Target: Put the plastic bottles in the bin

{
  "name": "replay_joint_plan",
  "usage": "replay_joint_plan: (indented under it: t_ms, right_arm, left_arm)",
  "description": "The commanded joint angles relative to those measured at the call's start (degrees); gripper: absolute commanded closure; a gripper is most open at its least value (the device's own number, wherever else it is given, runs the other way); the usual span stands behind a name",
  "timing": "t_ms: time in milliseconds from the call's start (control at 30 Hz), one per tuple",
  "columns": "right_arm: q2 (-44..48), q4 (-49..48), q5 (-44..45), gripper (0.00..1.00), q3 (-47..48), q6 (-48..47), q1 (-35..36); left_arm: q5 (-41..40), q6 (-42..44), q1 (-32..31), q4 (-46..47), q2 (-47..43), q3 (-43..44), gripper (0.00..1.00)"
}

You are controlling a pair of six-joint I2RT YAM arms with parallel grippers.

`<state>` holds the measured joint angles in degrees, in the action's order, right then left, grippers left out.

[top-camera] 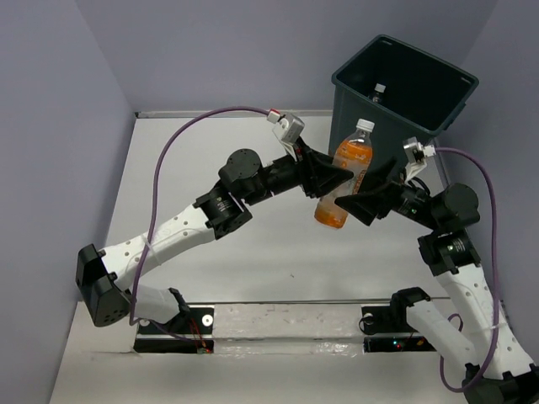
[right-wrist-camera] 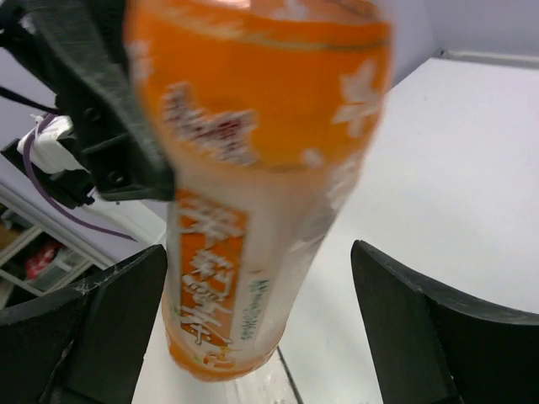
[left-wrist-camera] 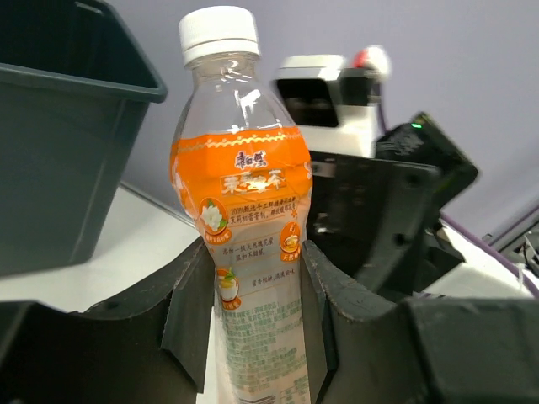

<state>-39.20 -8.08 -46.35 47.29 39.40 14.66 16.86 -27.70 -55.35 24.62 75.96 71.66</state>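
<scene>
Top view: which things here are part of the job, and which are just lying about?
Part of the job:
orange bottle, gripped by the left gripper
right gripper, open either side of it
bin
second bottle, inside the bin

Just there:
purple cables
table

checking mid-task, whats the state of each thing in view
orange-label bottle: cap on, tilted, gripped mid-body
left gripper: shut on the orange-label bottle
right gripper: open, straddling that bottle without touching
bin: upright, open-topped
second bottle: inside the bin, cap on
</scene>
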Motion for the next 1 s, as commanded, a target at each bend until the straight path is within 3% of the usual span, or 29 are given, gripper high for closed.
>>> replay_joint_plan:
  t_ms: [0, 133, 267, 300, 333, 367, 400, 467, 700, 767, 967]
  right_arm:
    - [-1.1, -7.1, -0.9, 0.10, -1.9, 4.9, 0.2]
    - [-1.7, -7.2, -0.7, 0.10, -1.4, 4.5, 0.7]
    - [-1.9, -12.4, -0.7, 0.41, -2.5, 7.1, 0.7]
    - [-2.2, -12.8, -0.5, 0.62, -2.6, 7.8, 0.7]
    - [-2.3, -12.8, -0.2, 0.69, -2.5, 8.0, 0.7]
    - [-2.5, -12.7, 0.2, 0.75, -2.3, 8.0, 0.7]
    - [-2.5, -11.8, 0.9, 0.82, -2.0, 7.5, 0.7]
    - [-2.8, -10.3, 3.9, 0.88, -1.6, 6.7, 0.7]
    - [-7.0, -5.5, 14.7, 0.91, 5.5, -1.6, 0.7]
    - [-8.3, -2.8, 18.6, 0.91, 8.2, -4.7, 0.7]
    - [-12.5, 1.7, 46.3, 0.91, 19.7, -20.5, 0.7]
  left_arm:
    - [2.3, -1.4, -1.2, 6.8, -1.7, -0.3, 0.76]
    - [4.4, -2.9, -1.2, 9.2, -1.4, -0.8, 0.76]
    - [4.8, -3.3, -1.2, 9.5, -1.5, -1.8, 0.71]
    - [3.6, -2.6, -1.2, 8.9, -2.3, -2.0, 0.51]
    - [3.6, -2.6, -1.2, 8.9, -2.8, -2.2, 0.51]
    - [1.7, -1.3, -1.2, 7.1, -3.4, -2.4, 0.32]
    - [0.2, -0.3, -1.2, 5.6, -4.1, -2.2, 0.24]
    - [-6.6, 2.7, -1.2, -0.4, -6.7, -1.6, 0.02]
    - [-33.9, 9.1, -1.2, -19.9, -21.4, -2.8, 0.01]
    - [-38.3, 10.1, -1.2, -23.1, -25.5, -5.1, 0.01]
    - [-56.6, 12.8, -1.2, -36.4, -39.1, -13.2, 0.01]
